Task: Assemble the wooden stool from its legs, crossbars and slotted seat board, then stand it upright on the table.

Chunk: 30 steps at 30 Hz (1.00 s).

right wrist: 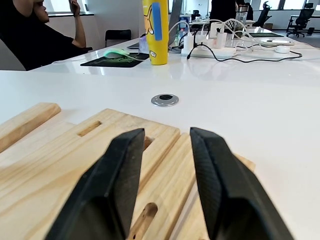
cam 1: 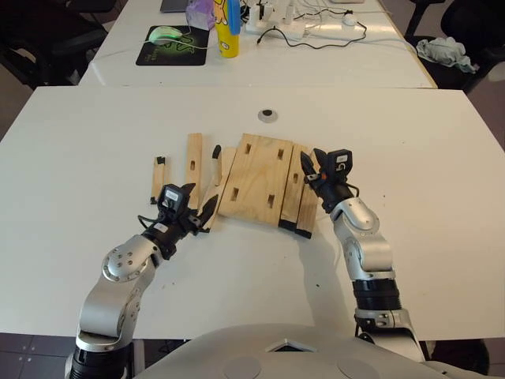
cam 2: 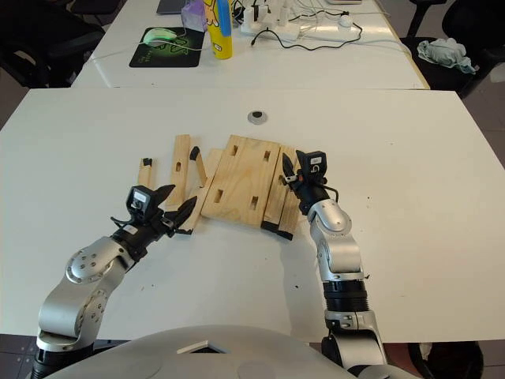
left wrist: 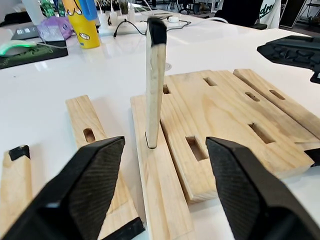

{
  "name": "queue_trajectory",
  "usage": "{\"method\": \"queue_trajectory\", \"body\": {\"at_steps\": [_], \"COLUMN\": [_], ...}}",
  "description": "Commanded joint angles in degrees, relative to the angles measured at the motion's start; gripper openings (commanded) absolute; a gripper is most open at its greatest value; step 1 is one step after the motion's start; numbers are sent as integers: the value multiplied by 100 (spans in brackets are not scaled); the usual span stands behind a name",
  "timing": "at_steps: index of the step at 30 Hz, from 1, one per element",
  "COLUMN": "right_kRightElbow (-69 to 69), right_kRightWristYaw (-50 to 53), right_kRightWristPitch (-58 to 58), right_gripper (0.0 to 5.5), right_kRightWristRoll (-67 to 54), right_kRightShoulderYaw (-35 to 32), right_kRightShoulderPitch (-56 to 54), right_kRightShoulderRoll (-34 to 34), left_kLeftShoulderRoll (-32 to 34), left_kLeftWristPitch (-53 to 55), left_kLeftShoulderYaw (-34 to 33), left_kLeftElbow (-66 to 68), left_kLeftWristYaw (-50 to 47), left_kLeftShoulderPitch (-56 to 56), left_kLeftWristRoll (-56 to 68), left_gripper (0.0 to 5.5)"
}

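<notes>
Close the spread left gripper squarely, low on the upright crossbar, keeping the parted, empty right gripper hovering by the seat board.

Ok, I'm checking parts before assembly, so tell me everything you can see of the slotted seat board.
The seat board is a pale, plywood-looking rectangle with four rectangular slots cut through it, two by two. It lies flat on the white table, turned slightly askew, with nothing fitted into its slots. Its left edge seems to rest on a wooden strip; more strips lie along its right edge, where the right gripper hovers, open.
</notes>
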<state>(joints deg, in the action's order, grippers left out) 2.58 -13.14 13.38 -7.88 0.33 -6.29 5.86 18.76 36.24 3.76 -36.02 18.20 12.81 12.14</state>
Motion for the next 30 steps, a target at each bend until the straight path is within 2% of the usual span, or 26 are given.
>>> {"method": "queue_trajectory", "body": {"at_steps": [1, 6, 13, 21, 26, 30], "right_kRightElbow": [93, 77, 232, 482, 617, 613], "right_kRightWristYaw": [6, -21, 35, 173, 236, 212], "right_kRightWristPitch": [117, 160, 165, 197, 231, 273], "right_gripper": [168, 168, 168, 168, 168, 168], "right_kRightWristRoll": [-20, -20, 13, 32, 34, 16], "right_kRightShoulderYaw": [31, 56, 94, 158, 220, 262], "right_kRightShoulderPitch": [-13, 1, 255, 519, 679, 651], "right_kRightShoulderRoll": [-7, -6, -34, -142, -198, -184], "left_kLeftShoulderRoll": [-67, -152, 273, 923, 974, 772], "left_kLeftWristPitch": [550, 1210, 1612, 1942, 1996, 2063], "left_kLeftShoulderYaw": [295, 365, 22, 59, 55, 231], "left_kLeftElbow": [141, 65, -432, -745, -644, -538], "left_kLeftWristYaw": [-174, -280, -88, 225, 212, 86], "left_kLeftShoulderPitch": [-282, -311, -54, 365, 306, 144], "left_kLeftWristRoll": [-95, 60, 218, 288, 291, 295], "left_gripper": [334, 334, 334, 334, 334, 334]}}
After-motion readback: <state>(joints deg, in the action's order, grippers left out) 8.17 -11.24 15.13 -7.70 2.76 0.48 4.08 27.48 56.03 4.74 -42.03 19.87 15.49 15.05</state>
